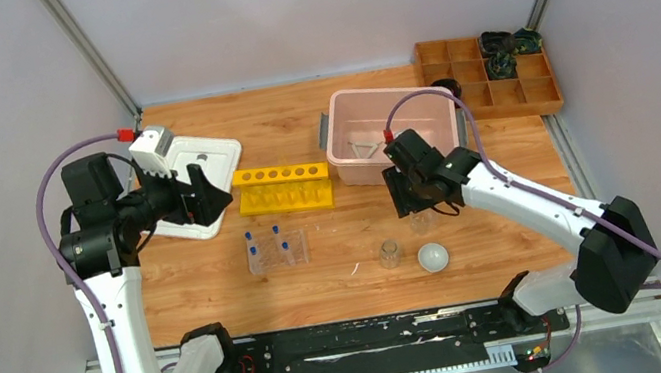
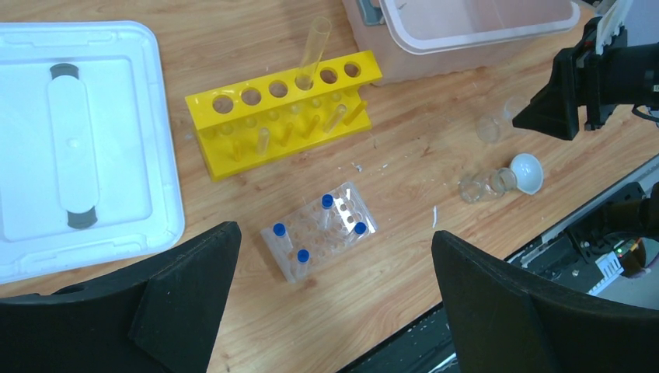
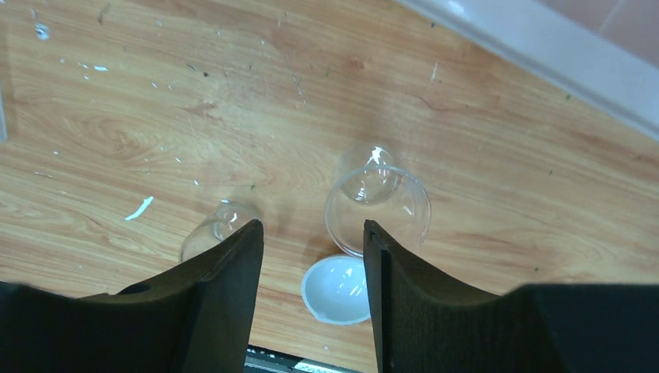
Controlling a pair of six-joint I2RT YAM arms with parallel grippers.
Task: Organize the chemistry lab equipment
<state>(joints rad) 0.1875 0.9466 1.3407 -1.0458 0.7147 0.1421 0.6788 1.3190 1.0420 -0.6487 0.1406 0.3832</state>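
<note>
The clear plastic tube rack (image 1: 277, 251) stands mid-table with several blue-capped tubes (image 2: 327, 201) upright in it; it also shows in the left wrist view (image 2: 342, 225). Two small glass cups (image 1: 389, 254) (image 1: 422, 223) and the white round dish (image 1: 433, 257) sit near the front. In the right wrist view one cup (image 3: 377, 198) lies just beyond my right gripper (image 3: 312, 233), another cup (image 3: 217, 225) is left of it, and the dish (image 3: 336, 289) is below. The right gripper is open and empty. The white triangle (image 1: 363, 149) lies in the pink tub. My left gripper (image 1: 206, 195) is wide open, held above the table.
A yellow tube rack (image 1: 284, 186) with one clear tube (image 2: 315, 50) stands behind the clear rack. The pink tub (image 1: 391, 131) is at the back centre, its white lid (image 1: 193, 174) at the left. The wooden compartment tray (image 1: 487, 74) is at the back right.
</note>
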